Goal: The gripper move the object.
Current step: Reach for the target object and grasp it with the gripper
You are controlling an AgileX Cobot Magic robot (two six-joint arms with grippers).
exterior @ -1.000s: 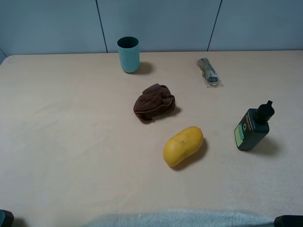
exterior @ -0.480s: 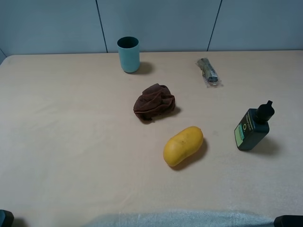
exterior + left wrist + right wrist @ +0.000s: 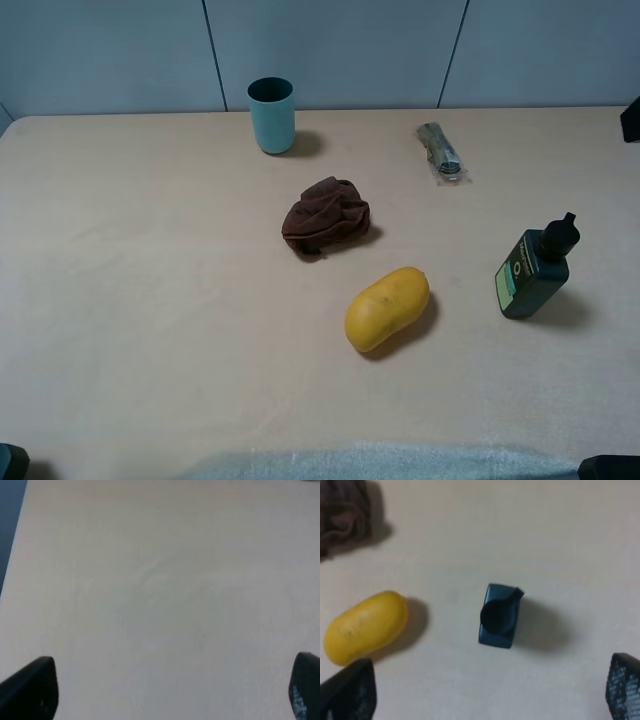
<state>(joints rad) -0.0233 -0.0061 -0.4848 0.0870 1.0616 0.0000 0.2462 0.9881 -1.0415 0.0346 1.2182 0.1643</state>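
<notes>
The right hand (image 3: pixel 486 690), black fingers (image 3: pixel 347 695) spread wide and empty, hangs over the small dark-green flat-sided bottle (image 3: pixel 499 615) standing upright on the beige tabletop (image 3: pixel 570 540), seemingly lined up to straddle it.

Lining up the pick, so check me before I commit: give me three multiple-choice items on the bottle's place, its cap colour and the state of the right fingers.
1. In the high view the bottle stands:
A. left of the yellow fruit
B. right of it
C. on top of it

2. Its cap is:
A. white
B. red
C. black

3. The right gripper has its fingers:
A. open, clear of the bottle
B. shut on the bottle
C. shut on nothing

Key:
1 B, the bottle is near the table's right side, the fruit nearer the middle.
2 C, the spout cap shows black.
3 A, the right wrist view shows the fingers far apart and the bottle untouched.
</notes>
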